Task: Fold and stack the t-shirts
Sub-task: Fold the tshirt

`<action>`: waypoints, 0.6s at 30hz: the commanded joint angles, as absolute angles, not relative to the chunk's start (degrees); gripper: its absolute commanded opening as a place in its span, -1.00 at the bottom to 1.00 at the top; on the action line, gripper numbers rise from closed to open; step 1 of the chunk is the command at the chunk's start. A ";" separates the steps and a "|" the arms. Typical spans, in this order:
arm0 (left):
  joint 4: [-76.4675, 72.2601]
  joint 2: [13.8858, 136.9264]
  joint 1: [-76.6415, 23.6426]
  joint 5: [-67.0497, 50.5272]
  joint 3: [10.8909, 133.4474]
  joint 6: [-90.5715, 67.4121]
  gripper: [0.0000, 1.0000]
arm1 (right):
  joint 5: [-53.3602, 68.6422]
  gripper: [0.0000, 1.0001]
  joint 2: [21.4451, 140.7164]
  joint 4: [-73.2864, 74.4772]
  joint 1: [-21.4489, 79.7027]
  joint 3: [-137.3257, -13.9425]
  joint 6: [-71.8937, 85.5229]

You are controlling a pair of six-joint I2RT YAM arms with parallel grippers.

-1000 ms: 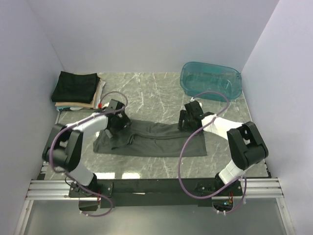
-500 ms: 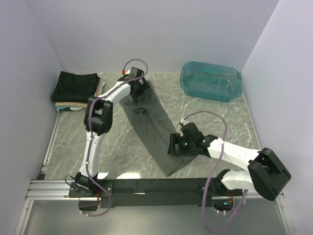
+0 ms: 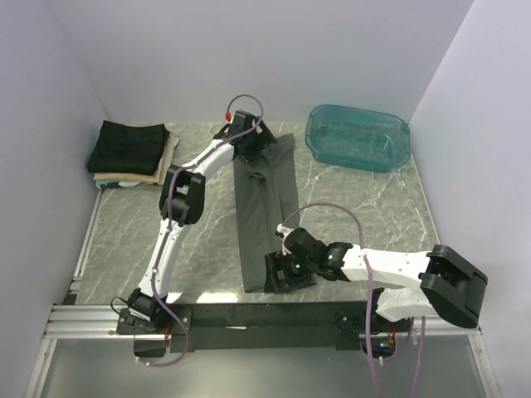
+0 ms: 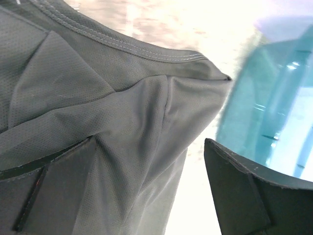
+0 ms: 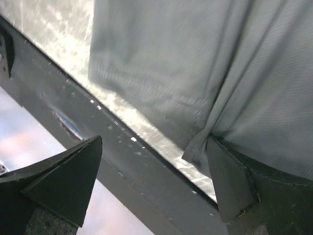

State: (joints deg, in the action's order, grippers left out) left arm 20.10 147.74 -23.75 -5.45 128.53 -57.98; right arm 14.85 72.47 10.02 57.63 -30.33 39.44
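Grey marble tabletop point(image 3: 357, 207), charcoal t-shirt point(image 3: 264, 207) stretched lengthwise; pale lavender walls point(image 3: 249, 58) around

Charcoal t-shirt point(image 3: 265, 207) lies as a long strip; folded stack point(image 3: 129, 149) sits far-left.

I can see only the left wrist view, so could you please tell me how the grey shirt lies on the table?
Observer: The charcoal t-shirt lies as one long narrow strip, from the far side of the table to its near edge.
Operator: Where is the right arm, please?
Observer: The right fingers stand apart at the strip's near end, with cloth against one of them.
Operator: And the finished pile?
Observer: A stack of folded shirts, black on top, sits in the far left corner.
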 commanded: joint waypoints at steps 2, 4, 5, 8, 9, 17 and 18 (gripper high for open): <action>12.08 151.70 -24.26 -10.10 125.70 -58.27 0.99 | 14.94 0.87 74.18 8.44 60.55 -32.34 41.83; 10.20 151.70 -24.69 -12.29 126.03 -57.14 0.99 | 13.72 0.88 74.70 8.00 60.91 -33.22 42.19; 10.20 151.70 -24.96 -12.39 127.17 -55.48 0.99 | 12.58 0.88 74.79 8.26 61.00 -33.74 42.19; 10.98 150.12 -26.45 -11.60 128.58 -51.43 0.99 | 7.66 0.88 73.57 9.92 61.17 -36.29 41.49; 10.46 148.55 -26.63 -11.78 128.58 -50.46 0.99 | 6.60 0.89 73.04 10.71 61.08 -37.08 40.88; 14.76 136.43 -27.24 -7.57 126.94 -45.97 0.99 | -8.40 0.90 65.49 18.27 60.82 -42.10 41.13; 14.85 132.58 -27.33 -7.04 125.35 -45.36 0.99 | -10.09 0.93 64.78 19.59 60.82 -42.27 42.18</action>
State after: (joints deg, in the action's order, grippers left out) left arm 14.57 145.47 -27.03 -9.28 126.54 -49.12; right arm -0.23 68.03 15.03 60.77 -39.88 40.93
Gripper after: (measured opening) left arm 0.994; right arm 0.955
